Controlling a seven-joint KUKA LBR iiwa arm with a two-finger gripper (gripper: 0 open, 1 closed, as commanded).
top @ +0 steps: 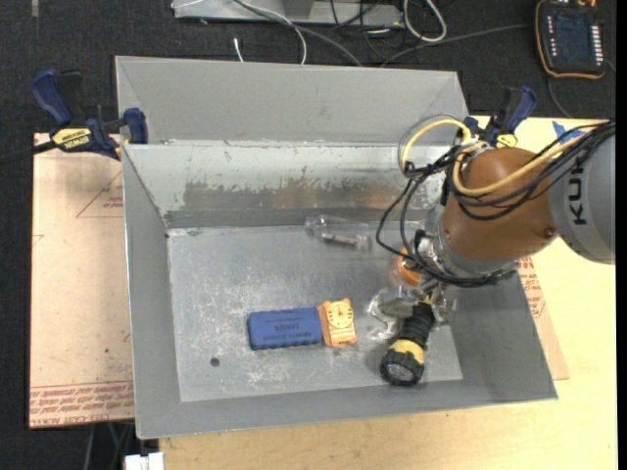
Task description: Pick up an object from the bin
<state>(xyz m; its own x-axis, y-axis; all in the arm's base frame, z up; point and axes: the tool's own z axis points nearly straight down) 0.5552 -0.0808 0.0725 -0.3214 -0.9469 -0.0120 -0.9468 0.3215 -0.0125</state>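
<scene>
The pincer (421,288) hangs low by the black and yellow torch (406,351) in the bin (255,262), a good spot for grabbing, but nobody can tell if it is apart or together.

Bin (196,292): grey sheet metal, dull, with the floor scuffed and scratched pale and the back wall streaked.
Blue block (284,329): matt, looks like rubber or foam.
Small orange box (338,323): printed card, slight sheen.
Flashlight (407,349): black and yellow plastic, shiny round face.
Clear piece (338,231) by the back wall: transparent plastic, glossy.
Crumpled wrapper (390,307): clear film, glinting.
Wrist cover (495,213) — orange, smooth, glossy.
</scene>
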